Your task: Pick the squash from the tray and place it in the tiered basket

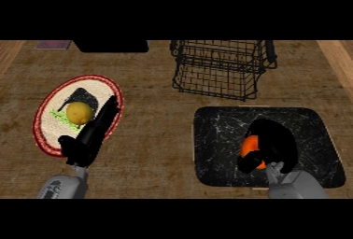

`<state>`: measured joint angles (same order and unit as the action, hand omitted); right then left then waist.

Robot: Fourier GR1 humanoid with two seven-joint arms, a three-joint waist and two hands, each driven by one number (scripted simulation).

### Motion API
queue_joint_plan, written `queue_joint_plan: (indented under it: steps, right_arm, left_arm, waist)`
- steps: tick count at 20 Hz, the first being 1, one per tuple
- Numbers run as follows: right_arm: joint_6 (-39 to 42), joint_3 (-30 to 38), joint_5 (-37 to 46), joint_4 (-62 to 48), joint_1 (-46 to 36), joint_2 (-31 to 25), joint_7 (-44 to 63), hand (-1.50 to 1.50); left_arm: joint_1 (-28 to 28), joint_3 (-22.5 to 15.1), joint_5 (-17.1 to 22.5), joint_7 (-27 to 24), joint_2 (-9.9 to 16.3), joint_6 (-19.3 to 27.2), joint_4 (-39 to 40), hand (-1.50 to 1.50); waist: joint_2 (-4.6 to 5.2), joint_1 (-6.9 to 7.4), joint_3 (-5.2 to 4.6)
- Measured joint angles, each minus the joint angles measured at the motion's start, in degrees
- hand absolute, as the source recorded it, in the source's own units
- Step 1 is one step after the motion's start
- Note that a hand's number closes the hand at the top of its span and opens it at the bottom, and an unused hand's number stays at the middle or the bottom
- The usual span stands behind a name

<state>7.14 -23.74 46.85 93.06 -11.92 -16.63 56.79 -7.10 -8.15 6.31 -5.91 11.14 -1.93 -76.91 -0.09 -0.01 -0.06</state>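
Note:
An orange squash (251, 144) lies on the black marbled tray (221, 126) at the lower right. My right hand (272, 144) is over the tray with its fingers curled round the squash, hiding most of it. The black wire tiered basket (221, 67) stands behind the tray at the top centre. My left hand (93, 133) rests at the left with straight fingers, lying over the right edge of a round plate.
A red-rimmed round plate (48, 116) at the left holds a yellow fruit (79, 112) on green leaves. A black box (111, 45) stands at the back edge, with a small reddish mat (53, 45) to its left. Bare wooden counter lies between plate and tray.

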Motion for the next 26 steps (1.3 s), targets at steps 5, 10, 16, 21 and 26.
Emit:
queue_joint_plan:
  steps: [5,10,16,21,26]
  right_arm:
    - [1.20,9.65,-6.24,-4.59,1.70,-13.84,-18.09,1.50]
    - [-1.23,20.01,-12.59,-13.55,1.29,-23.09,-37.50,1.50]
    - [0.74,30.28,-25.56,-15.89,-3.58,-23.75,-49.23,1.50]
    - [3.67,34.31,-30.73,-12.81,-9.47,-24.77,-49.45,1.50]
    - [7.63,34.49,-32.95,-14.12,-20.61,-25.21,-42.77,1.50]
  left_arm:
    - [0.84,-0.18,-0.18,0.61,-0.35,0.20,-1.34,0.00]
    - [1.57,-0.24,-0.03,0.40,-0.55,-0.21,-1.90,0.00]
    - [1.36,-0.44,-0.59,0.94,-0.89,0.07,-2.11,0.00]
    - [1.44,-0.85,-1.77,0.87,-1.57,0.56,-2.03,0.00]
    - [0.65,-0.59,-2.21,-0.01,-2.35,0.02,-0.47,0.00]
  waist:
    - [0.24,-0.23,0.16]
    - [0.31,0.04,0.21]
    - [0.10,0.01,0.17]
    - [0.03,0.08,0.09]
    - [0.13,0.67,0.02]
